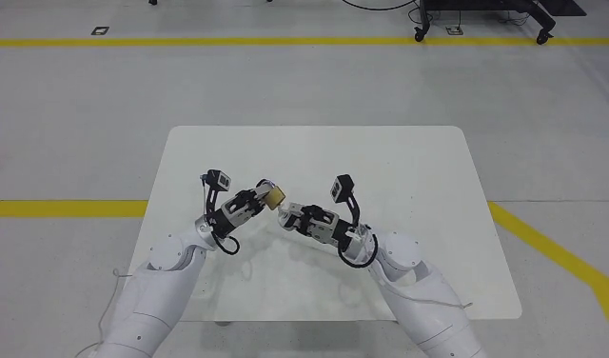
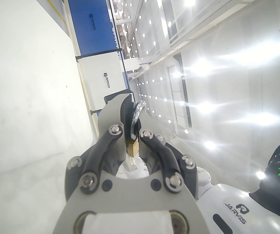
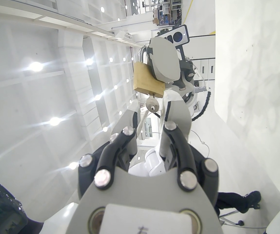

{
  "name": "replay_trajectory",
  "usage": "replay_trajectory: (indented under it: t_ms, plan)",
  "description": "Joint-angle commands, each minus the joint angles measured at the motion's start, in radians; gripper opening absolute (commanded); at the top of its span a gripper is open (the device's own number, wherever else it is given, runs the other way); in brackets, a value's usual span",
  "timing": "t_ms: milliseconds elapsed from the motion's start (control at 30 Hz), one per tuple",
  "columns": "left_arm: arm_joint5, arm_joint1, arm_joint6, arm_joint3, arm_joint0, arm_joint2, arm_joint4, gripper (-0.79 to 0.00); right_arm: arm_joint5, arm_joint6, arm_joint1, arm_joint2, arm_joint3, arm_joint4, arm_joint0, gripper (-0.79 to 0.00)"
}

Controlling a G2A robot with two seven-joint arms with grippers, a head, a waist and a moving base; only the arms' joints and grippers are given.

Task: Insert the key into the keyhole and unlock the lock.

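Observation:
A brass padlock (image 1: pixel 273 197) with a silver shackle hangs above the middle of the white table (image 1: pixel 409 168). My left gripper (image 1: pixel 259 199) is shut on it. In the left wrist view the lock's brass body (image 2: pixel 133 147) sits between the fingers and the shackle (image 2: pixel 138 112) pokes out past them. In the right wrist view the padlock (image 3: pixel 146 80) faces me, and the silver key (image 3: pixel 152 104) stands in the keyhole on its underside. My right gripper (image 3: pixel 152 110) is open around the key's head, both fingers apart from it. It sits just below the lock (image 1: pixel 286 216).
Both arms meet over the table's middle, well above the surface. The table has bare room on all sides of them. Yellow floor lines (image 1: pixel 67 208) run past the table's edges, and wheeled frames (image 1: pixel 485 6) stand far behind.

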Motion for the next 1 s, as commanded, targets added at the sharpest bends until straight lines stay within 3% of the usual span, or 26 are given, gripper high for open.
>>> replay_trajectory:
  t_ms: [0, 300, 633, 833, 900, 933, 967]
  plan:
    - [0.003, 0.000, -0.003, 0.001, -0.001, 0.000, 0.001, -0.785, 0.004, 0.001, -0.001, -0.004, 0.002, -0.002, 0.001, -0.785]
    - [0.005, 0.000, 0.002, 0.003, -0.003, 0.000, 0.004, -0.785, 0.021, 0.002, -0.002, -0.009, 0.016, 0.011, -0.001, -0.785]
    - [-0.022, 0.000, 0.035, -0.004, 0.001, 0.002, 0.044, -0.785, 0.082, 0.127, -0.012, 0.013, 0.086, 0.268, 0.001, -0.785]
    - [-0.028, -0.001, 0.042, -0.008, 0.005, 0.001, 0.043, -0.785, 0.046, 0.119, -0.009, 0.026, 0.098, 0.228, 0.012, -0.785]
    - [-0.027, -0.001, 0.041, -0.008, 0.005, 0.002, 0.039, -0.785, -0.008, 0.102, 0.000, 0.032, 0.080, 0.116, 0.008, -0.394]
    - [-0.023, -0.001, 0.038, -0.008, 0.006, 0.002, 0.037, -0.785, -0.026, 0.103, 0.002, 0.036, 0.063, 0.089, 0.002, 0.000]
    - [-0.013, -0.001, 0.029, -0.007, 0.005, 0.004, 0.030, -0.785, -0.036, 0.107, 0.004, 0.040, 0.050, 0.080, -0.003, 0.000]
